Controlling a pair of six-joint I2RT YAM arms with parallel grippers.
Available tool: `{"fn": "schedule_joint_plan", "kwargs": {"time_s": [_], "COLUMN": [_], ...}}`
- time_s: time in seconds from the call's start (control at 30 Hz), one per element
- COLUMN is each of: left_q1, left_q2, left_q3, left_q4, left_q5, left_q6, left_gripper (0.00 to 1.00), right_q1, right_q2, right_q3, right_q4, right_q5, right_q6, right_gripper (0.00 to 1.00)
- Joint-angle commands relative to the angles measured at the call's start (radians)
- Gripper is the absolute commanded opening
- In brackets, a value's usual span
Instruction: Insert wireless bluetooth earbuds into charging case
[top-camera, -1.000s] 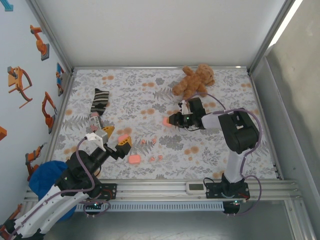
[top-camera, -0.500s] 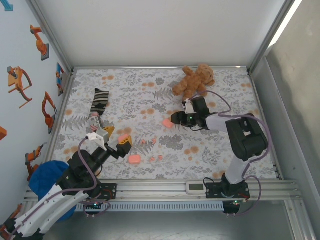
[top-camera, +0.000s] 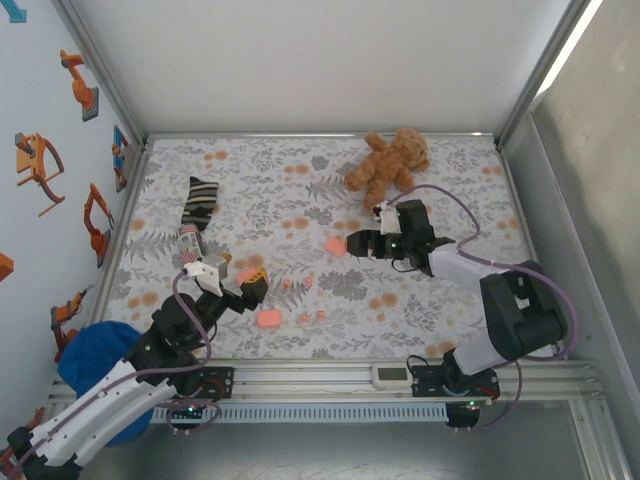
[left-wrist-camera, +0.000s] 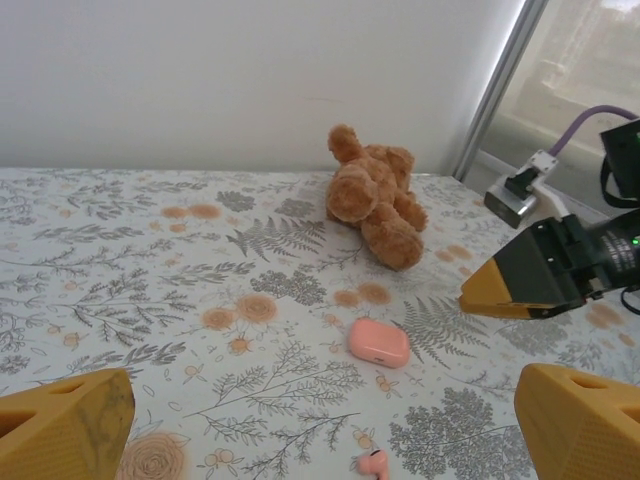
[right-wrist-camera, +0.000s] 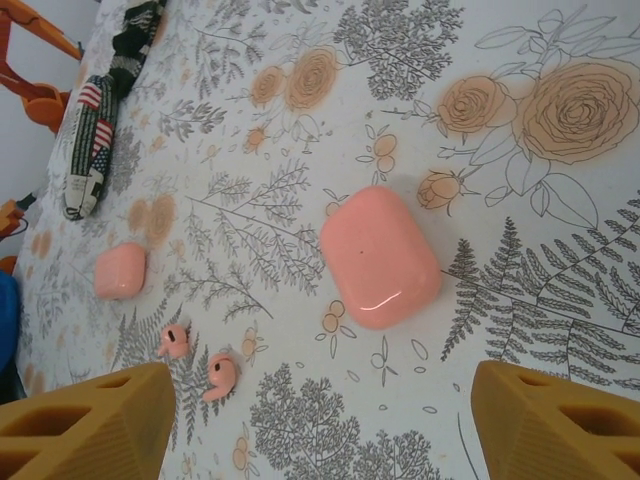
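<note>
Cloth (top-camera: 260, 190) printed with grey ferns and orange flowers covers the table (top-camera: 320, 370). The right gripper (right-wrist-camera: 322, 378) hangs low near the table's middle, its jaws spread apart and gripping nothing. A pink charging case (right-wrist-camera: 380, 257) lies closed and flat on the cloth just ahead of its fingertips, touching neither. The left gripper (left-wrist-camera: 325, 395) is also wide open and empty, high over the left part of the table toward the near edge. A second pink case (top-camera: 268, 319) lies just to its right, close to the near edge. Small pink earbuds (top-camera: 308, 281) lie loose on the cloth between the two cases: two nearer the middle, two more just beside the second case. A teddy bear (top-camera: 388, 162) lies at the far edge, right of centre. A striped sock (top-camera: 197, 207) lies toward the left edge.
</note>
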Motion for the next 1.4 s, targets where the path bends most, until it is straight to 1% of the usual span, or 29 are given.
{"fn": "schedule_joint_plan", "kwargs": {"time_s": [0.0, 0.03, 0.07, 0.1, 0.4, 0.57, 0.67, 0.73, 0.93, 1.03, 1.23, 1.37], "left_q1": [0.006, 0.008, 0.009, 0.011, 0.045, 0.112, 0.17, 0.197, 0.262, 0.31, 0.45, 0.522], "left_q2": [0.015, 0.018, 0.018, 0.051, 0.174, 0.264, 0.306, 0.328, 0.355, 0.33, 0.25, 0.232], "left_q3": [-0.009, -0.006, -0.005, -0.002, 0.032, 0.042, 0.04, 0.046, 0.059, 0.053, 0.041, 0.045], "left_q4": [0.047, 0.044, 0.04, 0.034, 0.021, 0.022, 0.039, 0.039, 0.007, -0.009, -0.071, -0.095], "left_q5": [-0.032, -0.03, -0.027, -0.025, -0.012, 0.01, 0.064, 0.091, 0.152, 0.194, 0.292, 0.357], "left_q6": [-0.019, -0.019, -0.021, -0.025, -0.072, -0.136, -0.176, -0.188, -0.201, -0.211, -0.237, -0.246], "left_gripper": [0.96, 0.96, 0.96, 0.96, 0.96, 0.96, 0.96, 0.96, 0.96, 0.96, 0.96, 0.96], "right_q1": [-0.006, -0.007, -0.006, -0.007, -0.006, -0.005, 0.007, 0.031, 0.123, 0.167, 0.286, 0.363], "right_q2": [-0.099, -0.123, -0.15, -0.171, -0.368, -0.461, -0.5, -0.522, -0.563, -0.547, -0.494, -0.444], "right_q3": [-0.034, -0.04, -0.047, -0.053, -0.098, -0.127, -0.136, -0.139, -0.169, -0.154, -0.108, -0.06], "right_q4": [0.037, 0.031, 0.022, 0.016, -0.018, -0.014, -0.021, -0.036, 0.013, -0.014, -0.048, -0.091], "right_q5": [0.004, 0.01, 0.019, 0.024, 0.044, 0.013, 0.0, 0.016, 0.042, 0.078, 0.091, 0.105], "right_q6": [-0.022, -0.027, -0.032, -0.038, -0.08, -0.11, -0.145, -0.194, -0.301, -0.356, -0.483, -0.579], "right_gripper": [0.87, 0.9, 0.98, 0.99, 0.99, 0.99, 0.99, 0.99, 0.99, 0.99, 0.99, 0.99]}}
